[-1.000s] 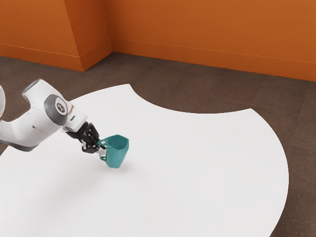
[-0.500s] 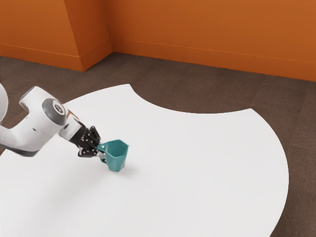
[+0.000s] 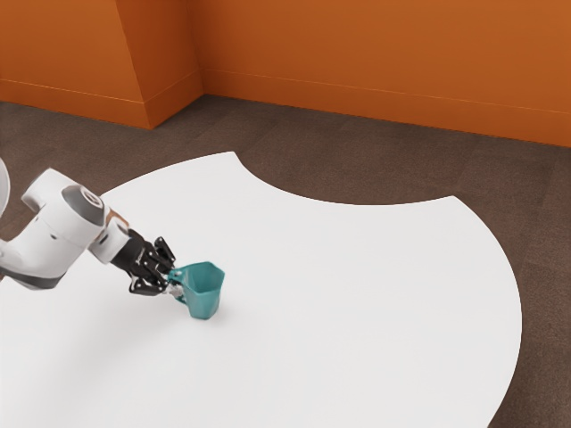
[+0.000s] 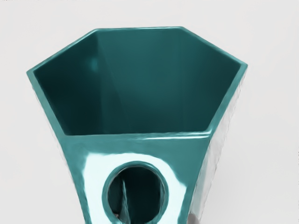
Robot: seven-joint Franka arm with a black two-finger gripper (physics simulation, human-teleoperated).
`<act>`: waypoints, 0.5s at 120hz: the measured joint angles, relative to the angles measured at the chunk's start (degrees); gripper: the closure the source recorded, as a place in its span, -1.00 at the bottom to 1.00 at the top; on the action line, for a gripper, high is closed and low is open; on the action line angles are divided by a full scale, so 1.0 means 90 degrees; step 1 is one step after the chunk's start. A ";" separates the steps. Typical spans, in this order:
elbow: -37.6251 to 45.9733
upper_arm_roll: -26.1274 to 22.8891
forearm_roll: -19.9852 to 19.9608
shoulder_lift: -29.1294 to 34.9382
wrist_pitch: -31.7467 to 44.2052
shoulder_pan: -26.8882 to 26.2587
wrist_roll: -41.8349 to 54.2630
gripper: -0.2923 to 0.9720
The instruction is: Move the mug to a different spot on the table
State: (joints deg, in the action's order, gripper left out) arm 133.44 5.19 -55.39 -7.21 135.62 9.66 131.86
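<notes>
- At the exterior view's left we see our white and grey arm [image 3: 53, 239]. It comes in low over the table [image 3: 375, 321] and reaches toward the exterior view's right.
- At the end of the arm is our black gripper [image 3: 171, 282]. Its jaws are pulled in close, with just a small gap between them. They pinch the handle [image 3: 181, 292] of the mug from two sides.
- Just to the right of the gripper is the mug [image 3: 205, 287]. It is blue-green, with flat sides, a wide top and a thinner bottom.
- The mug is on the near left part of the table, close to the arm. It stands almost straight, with its open top up.
- A small dark shadow lies on the table right under the mug. We cannot tell if its bottom touches the table.
- In the wrist view the mug [image 4: 140, 88] is very close to our hand. We look into its six-sided top, and the inside is dark. The round hole of the handle [image 4: 93, 175] is on the side next to the hand.
- Past the mug, the table runs on, white and flat, to its round edge at the exterior view's right. Its far side has a big round bite cut out.
- Behind the table is a brown floor [image 3: 375, 152], and then an orange wall [image 3: 375, 45].
</notes>
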 joint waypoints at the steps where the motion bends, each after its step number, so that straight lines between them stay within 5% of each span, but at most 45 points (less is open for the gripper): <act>1: 0.0000 0.0000 -0.0002 -0.0003 -0.0004 0.0000 0.0014 0.40; 60: -0.0118 0.0112 -0.0008 -0.0129 -0.0090 0.0114 0.0576 -0.18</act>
State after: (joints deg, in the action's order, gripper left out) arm 132.38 6.20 -55.46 -8.37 134.81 10.69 137.04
